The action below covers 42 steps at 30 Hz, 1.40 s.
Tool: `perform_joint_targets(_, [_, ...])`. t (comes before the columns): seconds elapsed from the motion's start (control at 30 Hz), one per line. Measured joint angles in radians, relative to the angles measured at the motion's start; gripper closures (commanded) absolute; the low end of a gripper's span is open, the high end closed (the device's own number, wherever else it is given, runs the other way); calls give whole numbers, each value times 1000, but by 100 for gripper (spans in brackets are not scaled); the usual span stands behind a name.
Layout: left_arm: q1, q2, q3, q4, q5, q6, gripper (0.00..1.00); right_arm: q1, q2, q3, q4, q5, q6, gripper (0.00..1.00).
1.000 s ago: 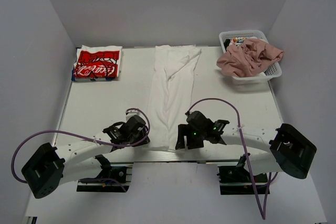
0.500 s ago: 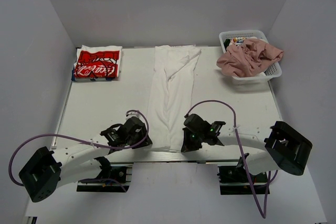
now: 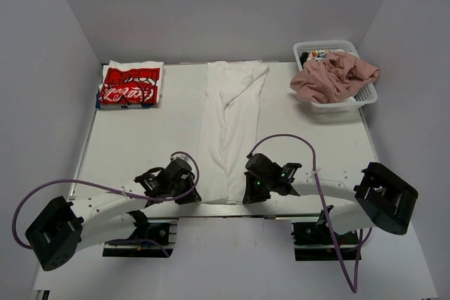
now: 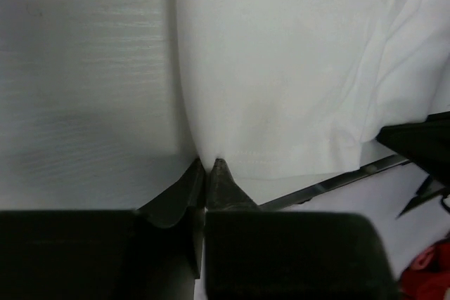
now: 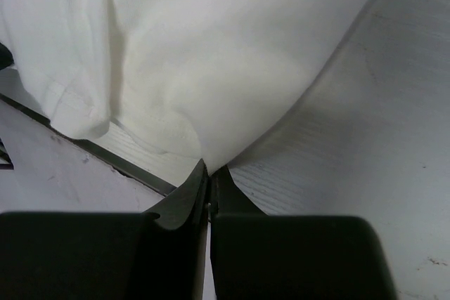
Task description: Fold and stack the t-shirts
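Note:
A large plain white t-shirt (image 3: pixel 228 128) lies folded into a long strip down the middle of the table, hem at the near edge. My left gripper (image 3: pixel 191 197) is shut on the hem's left corner; in the left wrist view its jaws pinch the white cloth (image 4: pixel 281 75) at the tip (image 4: pixel 209 165). My right gripper (image 3: pixel 247 197) is shut on the hem's right corner, cloth (image 5: pixel 211 61) caught at its tip (image 5: pixel 209 168). A folded white t-shirt with red print (image 3: pixel 131 86) lies at the back left. A dusty-pink t-shirt (image 3: pixel 332 76) is heaped in the basket.
A white lattice basket (image 3: pixel 365 93) stands at the back right with the pink cloth spilling over its rim. The table's near edge (image 3: pixel 211 207) runs just under both grippers. White walls close in the left, right and back sides.
The right gripper closed on the hem's right corner. The left gripper slid toward the near edge and closed on the hem's left corner.

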Motion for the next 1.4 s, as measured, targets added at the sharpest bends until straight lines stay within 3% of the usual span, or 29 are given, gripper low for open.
perform_joint_targets(0.07, [0,-2,-7,13,15,-3,100,1,0,0,0,3,0,100])
perform_joint_targets(0.43, [-2,48,84,-92,-51,3,100,5,-2,55,-14,83,-41,100])
perform_joint_targets(0.63, [-1,69,240,-190,-200,5,100,-3,-18,188,-74,282,-22,100])
perform_joint_targets(0.83, [45,317,589,-240,-362,26,100,-72,27,362,-137,483,-29,100])
perform_joint_targets(0.97, [107,449,728,-235,-416,77,100,-143,82,430,-132,563,-68,100])
perform_joint_targets(1.4, [249,787,1057,-87,-412,351,100,-363,381,702,-77,542,-216,100])
